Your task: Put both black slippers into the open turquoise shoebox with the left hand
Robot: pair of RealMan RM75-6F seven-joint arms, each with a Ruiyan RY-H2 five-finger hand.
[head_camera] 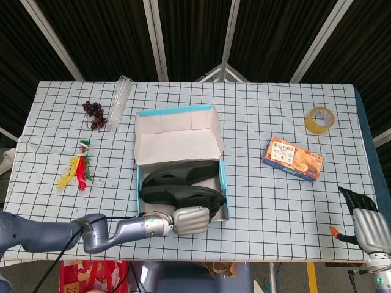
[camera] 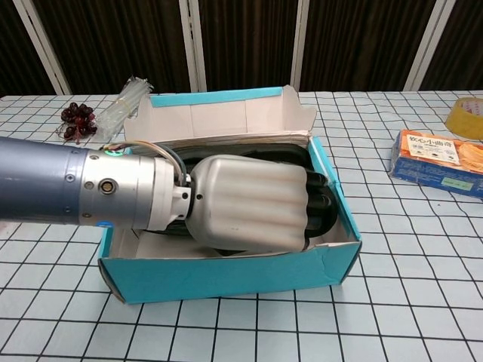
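The turquoise shoebox (head_camera: pixel 223 183) stands at mid-table with its white-lined lid (head_camera: pixel 177 131) folded back. Two black slippers lie inside side by side, the far one (head_camera: pixel 181 173) and the near one (head_camera: pixel 177 195). My left hand (head_camera: pixel 192 218) reaches over the box's near wall (camera: pixel 226 275). In the chest view that left hand (camera: pixel 249 204) fills the box, its fingers curled around the near slipper (camera: pixel 323 202). Most of both slippers is hidden behind it there. My right hand (head_camera: pixel 365 221) hangs off the table's near right corner, fingers apart and holding nothing.
Dark grapes (head_camera: pixel 95 113) and a clear plastic bundle (head_camera: pixel 120 97) lie at the far left. A red-and-yellow feathery item (head_camera: pixel 76 168) is left of the box. An orange snack box (head_camera: pixel 293 159) and a tape roll (head_camera: pixel 319 119) sit to the right.
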